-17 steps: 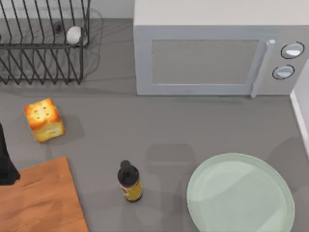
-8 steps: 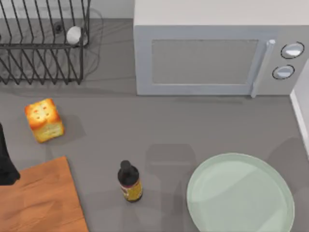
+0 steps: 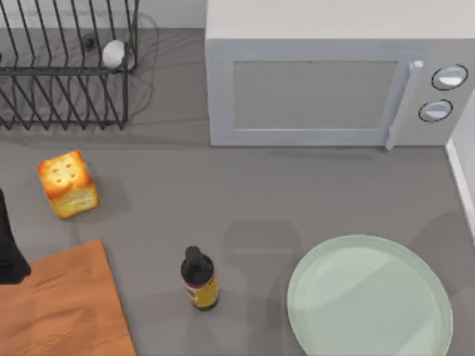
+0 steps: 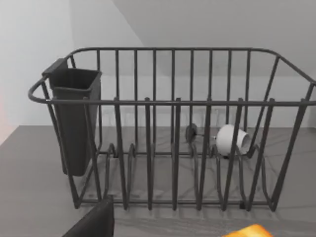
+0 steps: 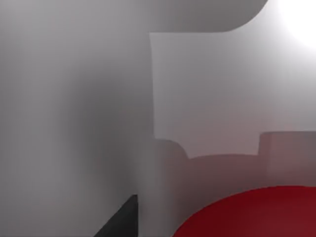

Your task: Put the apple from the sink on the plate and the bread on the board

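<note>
The right hand sat very close over the apple (image 5: 252, 212), whose glossy red curve lay right under its camera amid pale grey sink walls; one dark finger (image 5: 121, 219) showed beside the fruit, but I could not tell whether the fingers stood apart or had closed on it. The step in hand looked like the grasp of the apple. Done well, that would mean centring the fingers on the fruit's widest part before closing, then lifting straight up clear of the sink walls.

The left hand (image 3: 9, 252) waited at the left edge of the table, over the corner of the board (image 3: 63, 311); its fingers' state could not be told either. The bread (image 3: 68, 184) lay on the table just beyond the board, not yet moved. The plate (image 3: 415, 274) sat bare at the right. A dark bottle (image 3: 199, 278) stood between board and plate, the likeliest thing to knock. A wire rack (image 4: 173, 101) holding a small white cup (image 4: 232, 139) and the microwave (image 3: 326, 81) stood farther back.
</note>
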